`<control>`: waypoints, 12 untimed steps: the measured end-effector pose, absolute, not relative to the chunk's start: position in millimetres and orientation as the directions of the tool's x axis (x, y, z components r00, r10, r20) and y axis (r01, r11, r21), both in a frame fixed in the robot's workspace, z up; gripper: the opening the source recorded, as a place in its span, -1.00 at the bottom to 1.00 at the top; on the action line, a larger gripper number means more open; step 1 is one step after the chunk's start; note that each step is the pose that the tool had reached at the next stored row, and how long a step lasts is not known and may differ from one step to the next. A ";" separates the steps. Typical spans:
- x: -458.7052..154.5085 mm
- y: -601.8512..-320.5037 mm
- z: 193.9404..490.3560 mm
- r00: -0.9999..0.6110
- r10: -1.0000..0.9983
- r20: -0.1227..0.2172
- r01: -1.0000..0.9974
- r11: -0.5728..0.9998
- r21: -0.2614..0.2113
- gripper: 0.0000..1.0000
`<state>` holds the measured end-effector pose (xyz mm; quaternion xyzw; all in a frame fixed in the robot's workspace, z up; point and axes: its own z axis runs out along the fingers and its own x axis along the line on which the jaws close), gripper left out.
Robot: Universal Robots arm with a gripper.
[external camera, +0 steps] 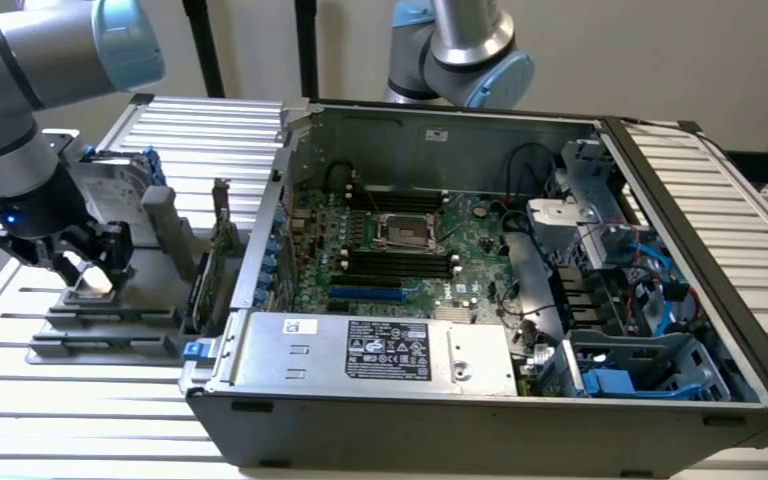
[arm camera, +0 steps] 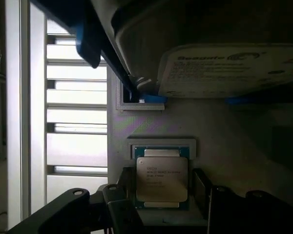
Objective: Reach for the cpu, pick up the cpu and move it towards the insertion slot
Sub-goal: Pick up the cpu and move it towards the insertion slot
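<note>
1. Your gripper (external camera: 89,272) hangs released, fingers (arm camera: 128,187) flanking the cpu (arm camera: 162,180).
2. The cpu lies flat in its grey holder (arm camera: 161,144) on the tabletop (external camera: 37,410).
3. In the exterior view, the insertion slot (external camera: 408,232) sits at 3 o'clock from the gripper, well apart.

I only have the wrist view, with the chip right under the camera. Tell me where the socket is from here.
Observer: The socket sits mid-board inside the open computer case, toward the exterior view's right of the claw.
Operator: Say what the claw is over.
Observer: A grey rack on the slatted table, outside the case.
Operator: Report what borders the socket.
Observer: Long black memory slots lie along two sides of it.
</note>
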<state>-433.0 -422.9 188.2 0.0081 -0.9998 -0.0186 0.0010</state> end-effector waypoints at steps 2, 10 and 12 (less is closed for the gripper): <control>-432.9 -422.9 186.9 -1.000 -0.016 0.001 -0.016 0.999 0.037 0.22; -432.7 -422.9 183.9 -1.000 -0.016 0.002 -0.016 0.999 0.037 0.18; -432.6 -422.9 184.2 -1.000 -0.016 0.003 -0.016 0.999 0.038 0.09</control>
